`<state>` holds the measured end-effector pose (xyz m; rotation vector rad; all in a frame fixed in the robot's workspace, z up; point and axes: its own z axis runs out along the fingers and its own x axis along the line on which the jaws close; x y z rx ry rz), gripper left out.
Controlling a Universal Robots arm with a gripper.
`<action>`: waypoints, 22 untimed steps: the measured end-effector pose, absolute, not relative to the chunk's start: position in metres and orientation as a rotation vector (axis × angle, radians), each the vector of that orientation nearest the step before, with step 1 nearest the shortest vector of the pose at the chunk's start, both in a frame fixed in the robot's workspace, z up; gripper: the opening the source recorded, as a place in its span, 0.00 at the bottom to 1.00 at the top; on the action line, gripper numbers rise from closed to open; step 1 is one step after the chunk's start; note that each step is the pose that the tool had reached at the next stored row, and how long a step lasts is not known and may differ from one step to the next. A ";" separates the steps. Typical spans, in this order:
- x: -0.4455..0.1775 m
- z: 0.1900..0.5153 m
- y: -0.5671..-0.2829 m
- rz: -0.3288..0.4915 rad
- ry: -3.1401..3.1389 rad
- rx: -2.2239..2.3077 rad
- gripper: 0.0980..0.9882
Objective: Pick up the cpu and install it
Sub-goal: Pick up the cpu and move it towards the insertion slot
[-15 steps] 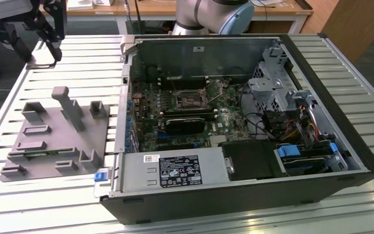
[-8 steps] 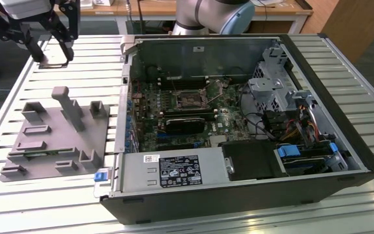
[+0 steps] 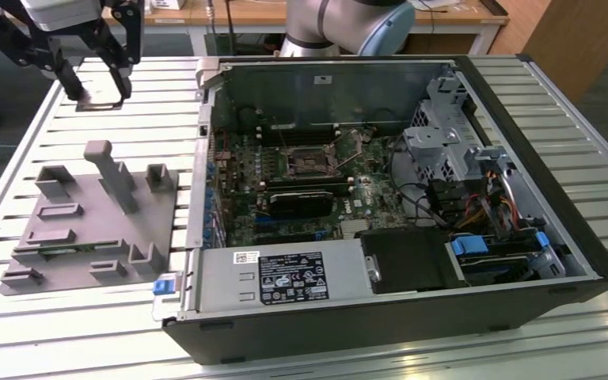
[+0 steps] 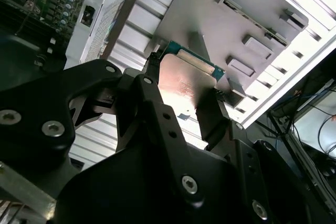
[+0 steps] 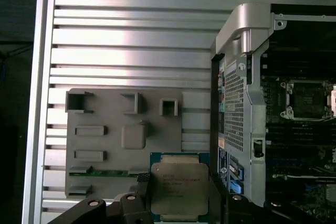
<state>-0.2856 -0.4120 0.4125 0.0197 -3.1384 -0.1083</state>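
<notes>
The cpu (image 5: 179, 190) hangs pinched edge-to-edge in my gripper (image 3: 101, 83), just outside the computer case (image 3: 389, 328), well apart from the socket (image 3: 306, 162) inside it, and this thin hold could let it tilt or slip.

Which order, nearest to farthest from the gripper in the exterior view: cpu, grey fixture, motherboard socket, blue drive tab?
1. cpu: clamped in the gripper, at the exterior view's upper left.
2. grey fixture: on the table, left of the case.
3. motherboard socket: inside the case, mid-board.
4. blue drive tab: case's right side.
</notes>
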 end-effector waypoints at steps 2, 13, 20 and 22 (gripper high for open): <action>-0.282 0.412 -0.412 -0.108 -3.138 0.020 0.49; -0.257 0.412 -0.410 -0.108 -3.138 0.020 0.49; -0.242 0.412 -0.408 -0.108 -3.138 0.020 0.49; -0.238 0.412 -0.408 -0.108 -3.138 0.020 0.49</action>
